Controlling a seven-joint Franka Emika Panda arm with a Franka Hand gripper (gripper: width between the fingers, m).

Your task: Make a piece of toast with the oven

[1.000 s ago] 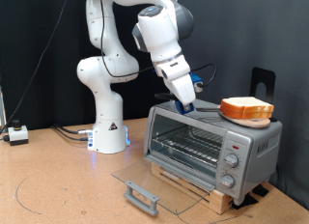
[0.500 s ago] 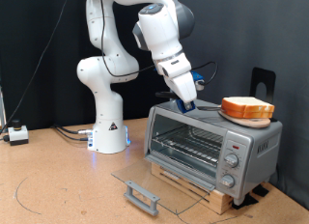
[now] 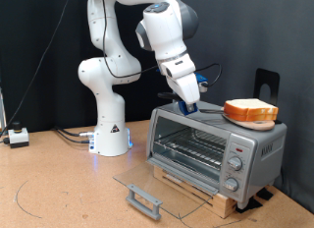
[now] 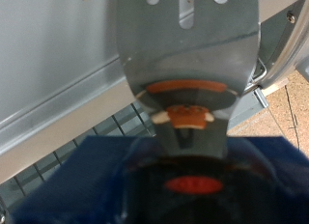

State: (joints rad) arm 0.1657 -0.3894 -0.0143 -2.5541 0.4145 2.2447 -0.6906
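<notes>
The silver oven [image 3: 211,149] stands at the exterior view's right on a wooden base. Its glass door [image 3: 157,182] lies open and flat, grey bar handle [image 3: 144,199] towards the front. The wire rack [image 3: 194,149] inside looks bare. The pale tan toast [image 3: 251,109] sits on a round pinkish-tan plate [image 3: 238,118] on the oven's top right. My gripper [image 3: 189,104] is just above the oven's top left edge, shut on a spatula with a black handle. In the wrist view the grey slotted spatula blade [image 4: 188,41] points over the oven's top edge [image 4: 48,60].
A black stand [image 3: 267,83] rises behind the oven. The robot's white base [image 3: 110,135] is left of the oven, with cables and a small white box [image 3: 17,137] at the far left. Two knobs [image 3: 234,165] are on the oven's right front.
</notes>
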